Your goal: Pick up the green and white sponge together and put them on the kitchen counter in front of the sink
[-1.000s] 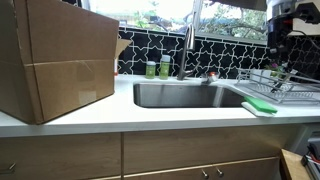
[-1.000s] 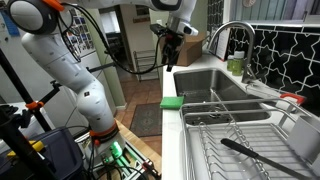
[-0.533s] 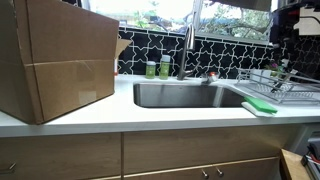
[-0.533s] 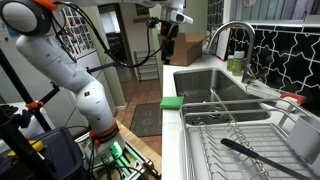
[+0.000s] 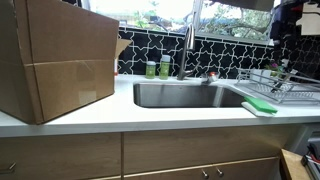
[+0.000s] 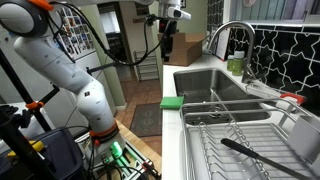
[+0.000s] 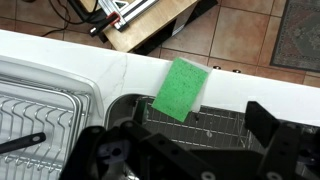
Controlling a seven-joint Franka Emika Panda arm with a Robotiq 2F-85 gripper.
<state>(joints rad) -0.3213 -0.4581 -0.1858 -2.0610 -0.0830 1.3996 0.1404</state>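
Note:
The green and white sponge (image 5: 258, 104) lies flat on the white kitchen counter (image 5: 120, 118) at the front corner of the steel sink (image 5: 185, 95), next to the dish rack. It also shows in an exterior view (image 6: 172, 101) and in the wrist view (image 7: 180, 88), where one end reaches the basin's rim. Its green top and white layer both show. My gripper (image 6: 167, 28) hangs high above the sponge; it sits at the top edge of an exterior view (image 5: 285, 18). In the wrist view its fingers (image 7: 190, 150) are wide apart and empty.
A large cardboard box (image 5: 55, 60) stands on the counter beside the sink. Two green-labelled bottles (image 5: 158, 68) and the chrome faucet (image 5: 187, 45) stand behind the basin. A wire dish rack (image 6: 240, 135) holds a black utensil (image 6: 250, 150). A wire grid lies in the basin (image 7: 200, 125).
My gripper has risen straight up, away from the sponge, mostly in the first half second. The sponge has not moved.

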